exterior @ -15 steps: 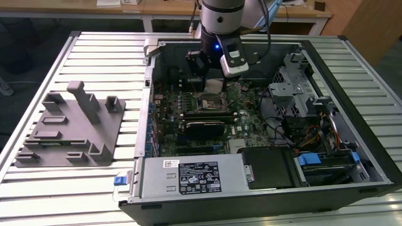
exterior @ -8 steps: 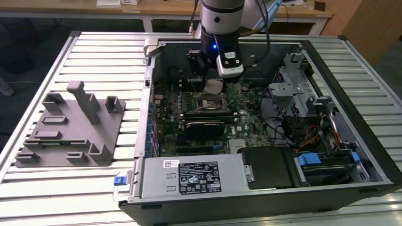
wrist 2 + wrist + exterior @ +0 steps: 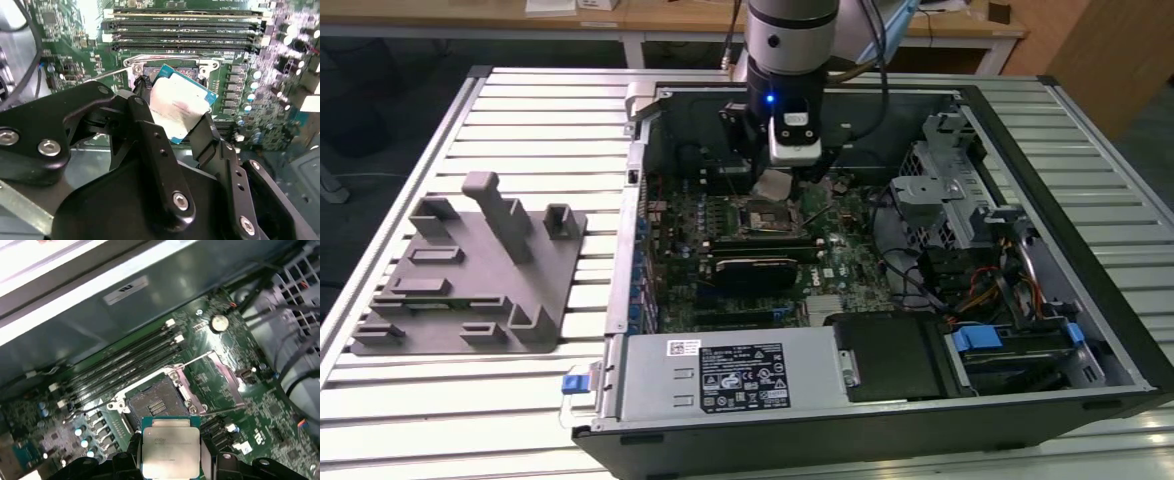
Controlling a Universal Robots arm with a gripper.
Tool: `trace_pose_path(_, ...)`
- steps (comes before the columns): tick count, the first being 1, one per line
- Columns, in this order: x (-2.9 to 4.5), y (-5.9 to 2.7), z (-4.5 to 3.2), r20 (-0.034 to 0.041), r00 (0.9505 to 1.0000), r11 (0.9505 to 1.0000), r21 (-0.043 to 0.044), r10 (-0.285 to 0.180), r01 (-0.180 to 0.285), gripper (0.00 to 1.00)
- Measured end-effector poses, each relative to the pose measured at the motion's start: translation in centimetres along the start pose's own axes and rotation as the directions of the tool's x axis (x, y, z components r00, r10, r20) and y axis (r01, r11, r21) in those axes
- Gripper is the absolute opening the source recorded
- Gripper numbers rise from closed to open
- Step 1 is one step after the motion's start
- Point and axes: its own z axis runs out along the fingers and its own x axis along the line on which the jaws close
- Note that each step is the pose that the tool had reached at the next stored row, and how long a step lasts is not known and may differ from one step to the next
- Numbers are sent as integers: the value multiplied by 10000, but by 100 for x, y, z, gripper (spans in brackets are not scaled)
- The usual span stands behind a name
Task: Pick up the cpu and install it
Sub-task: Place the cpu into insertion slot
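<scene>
- Your hand is closed on the cpu, in the upper middle of the exterior view, down inside the open computer case.
- In the second wrist view, the black fingers press on two opposite edges of the cpu. Its pale metal top faces the camera, and a green border shows around it.
- The chip seems to hang slightly tilted, though that view is too oblique to be sure.
- In the first wrist view, the cpu is held clear of the board, just short of the socket.
- The socket is open and bare, with its dark contact field exposed and nothing seated in it. Its metal cover is swung back to one side.
- The memory slots run in a row beside the socket, between it and the case wall.
- In the exterior view, the socket sits just below the held chip, with a black block beneath it.
- The grey plastic tray lies on the slatted bench at the exterior view's left, well apart from the case.
</scene>
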Motion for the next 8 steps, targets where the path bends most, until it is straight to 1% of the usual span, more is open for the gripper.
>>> trace_pose_path(2,0,0,4,17,9994,9994,6,359,-359,55)
trace_pose_path(4,0,0,8,35,9974,9974,13,723,-723,55)
trace_pose_path(6,0,-1,12,52,9941,9941,18,1082,-1082,55)
trace_pose_path(8,0,-1,16,70,9896,9896,23,1438,-1439,55)
